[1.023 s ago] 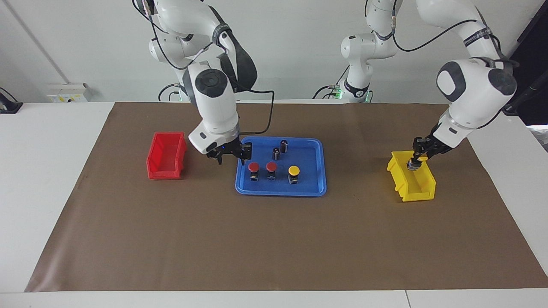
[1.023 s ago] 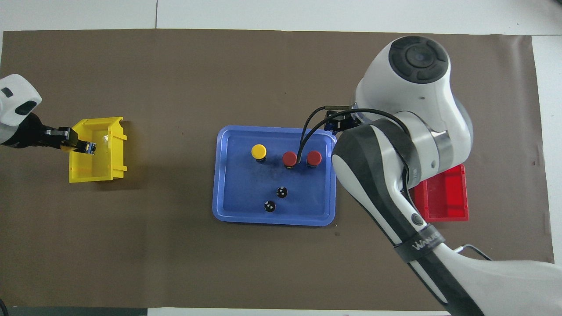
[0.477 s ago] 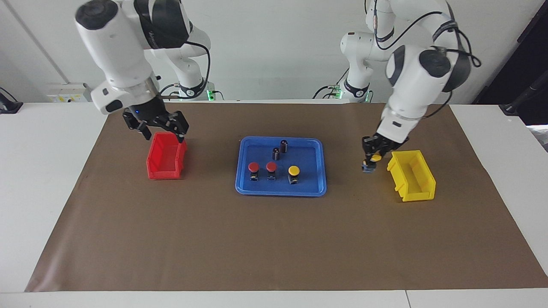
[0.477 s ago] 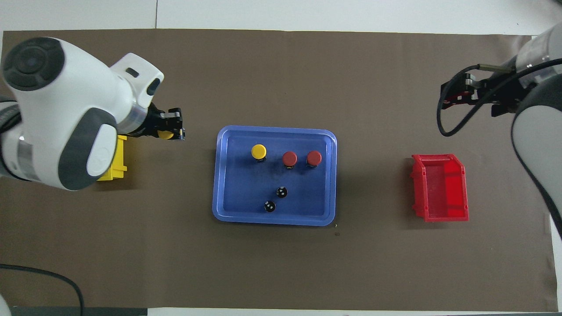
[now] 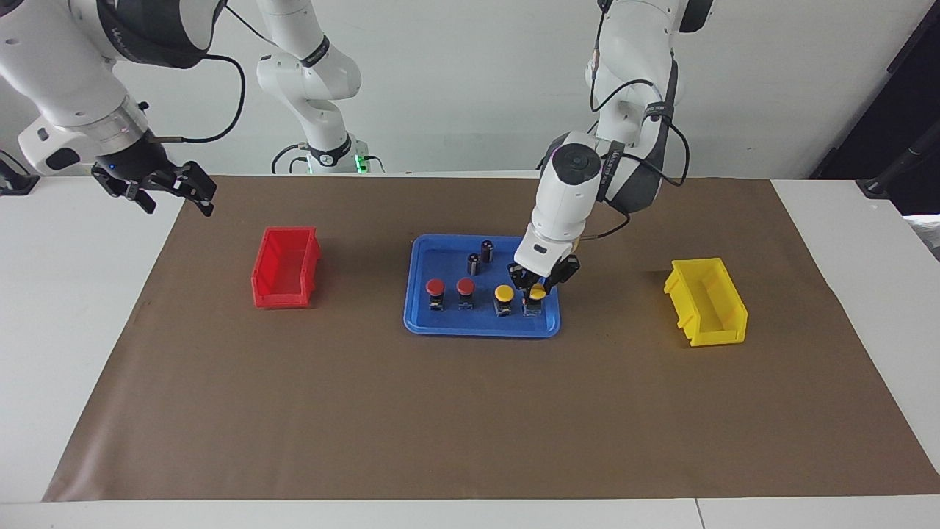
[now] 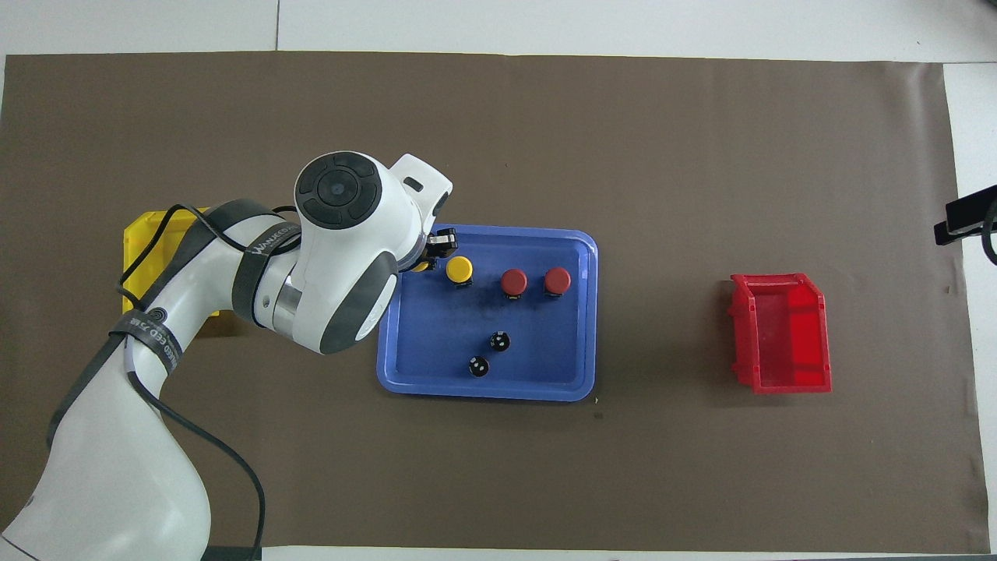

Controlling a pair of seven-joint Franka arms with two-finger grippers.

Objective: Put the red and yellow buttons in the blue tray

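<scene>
The blue tray (image 5: 481, 330) (image 6: 483, 393) lies mid-table. In it stand two red buttons (image 5: 435, 286) (image 5: 465, 286) (image 6: 513, 281) (image 6: 557, 280) and one yellow button (image 5: 504, 293) (image 6: 459, 269) in a row. My left gripper (image 5: 538, 288) (image 6: 435, 248) is low in the tray, shut on the second yellow button (image 5: 537, 293), beside the first at the tray's end toward the left arm. Its base is at or just above the tray floor. In the overhead view only a sliver of its cap (image 6: 420, 267) shows under the arm. My right gripper (image 5: 172, 187) is open, empty and raised.
Two dark capless cylinders (image 5: 487, 250) (image 5: 474, 263) (image 6: 500, 340) (image 6: 478, 366) stand in the tray, nearer the robots than the buttons. A red bin (image 5: 285, 267) (image 6: 781, 333) sits toward the right arm's end. A yellow bin (image 5: 706, 301) (image 6: 144, 257) sits toward the left arm's end.
My left gripper carried the yellow button from the yellow bin across to the blue tray and lowered it in. My right gripper withdrew from the tray, past the red bin, toward the table's end.
</scene>
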